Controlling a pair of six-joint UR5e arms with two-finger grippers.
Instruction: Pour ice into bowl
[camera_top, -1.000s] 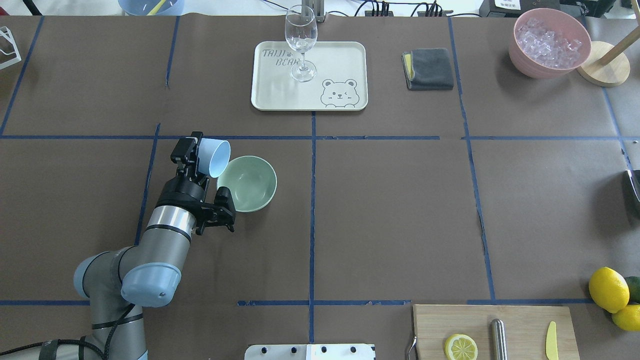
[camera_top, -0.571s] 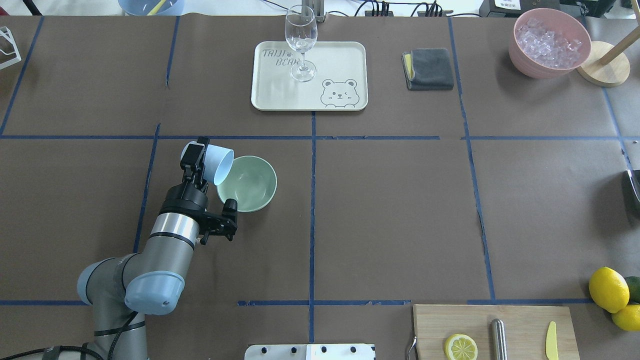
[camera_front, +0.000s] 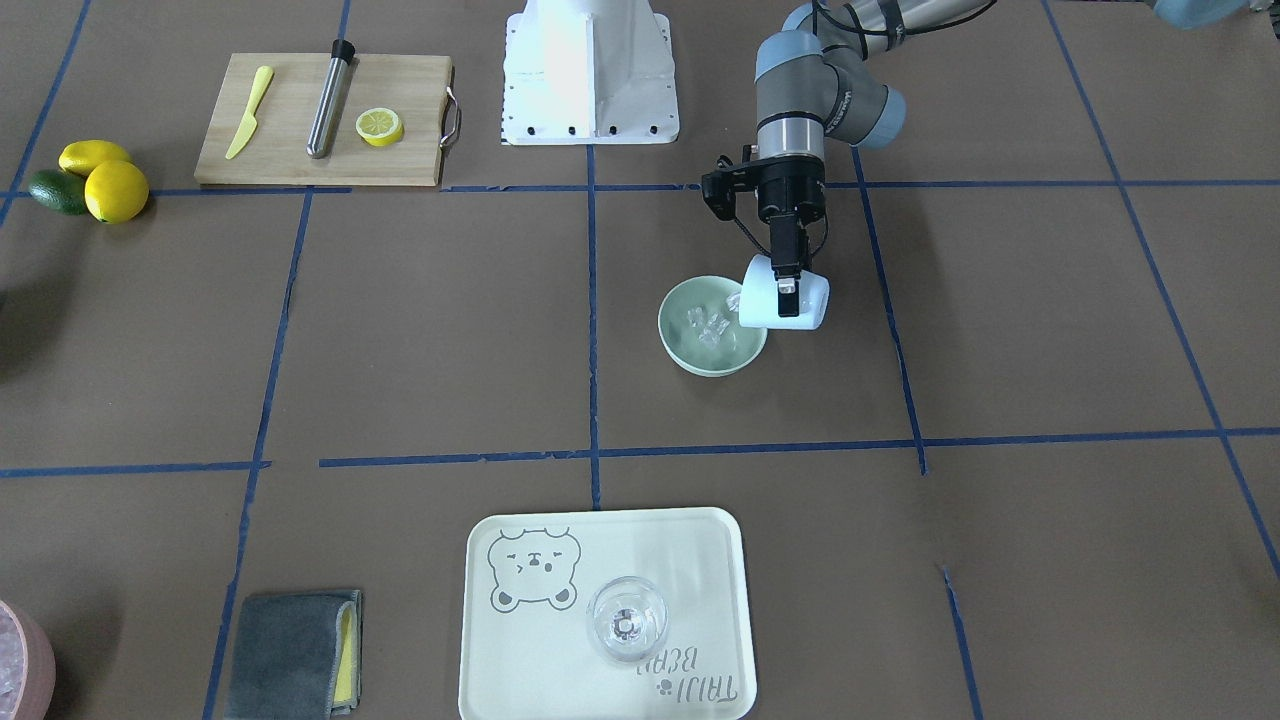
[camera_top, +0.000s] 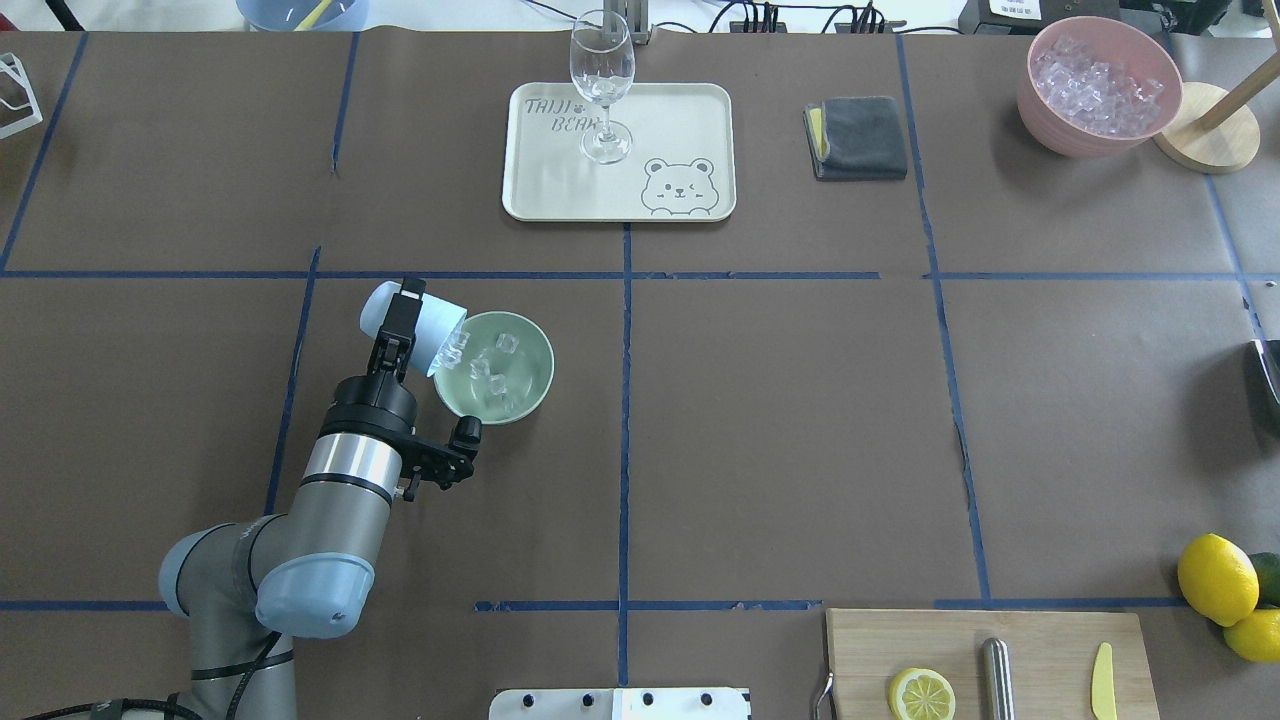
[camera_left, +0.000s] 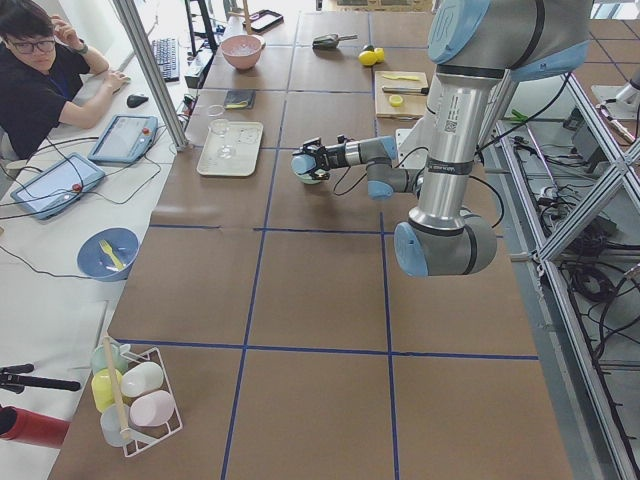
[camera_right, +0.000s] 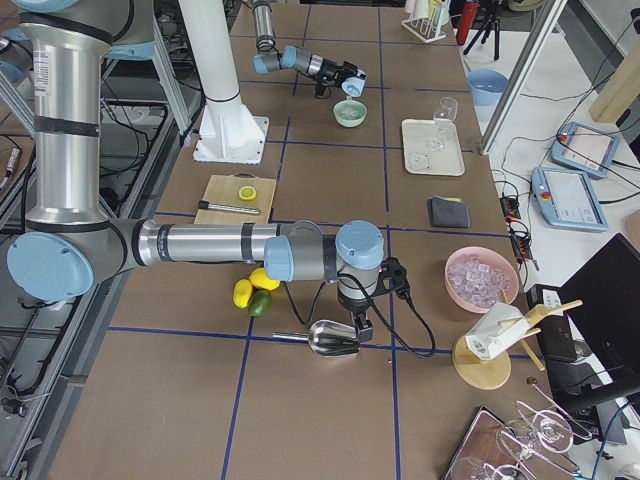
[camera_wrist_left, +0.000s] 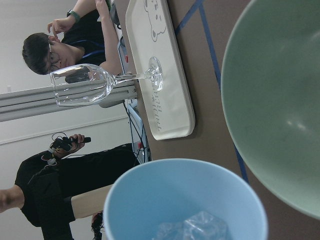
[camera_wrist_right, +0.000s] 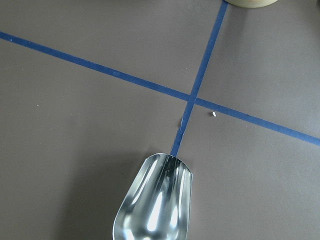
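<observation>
Robot's left arm (camera_top: 340, 490) holds a light blue cup (camera_top: 441, 328) tipped over a mint-green bowl (camera_top: 533, 385) with ice (camera_top: 507, 343) in it.

A brown surface (camera_top: 800, 400) crossed by blue tape lines carries everything. The left arm reaches in from the near left. Its left hand (camera_top: 408, 308) is clamped on the cup, which lies tilted on its side with its mouth over the bowl's left rim. The bowl sits left of centre, about midway between the near and far edges. Several clear cubes lie inside it, one or two are right at the cup's mouth, and a few show inside the cup. At the far right end, the right hand (camera_right: 358, 323) is well above the bowl end of a metal scoop (camera_right: 333, 340). Whether its fingers are apart or together cannot be told.
</observation>
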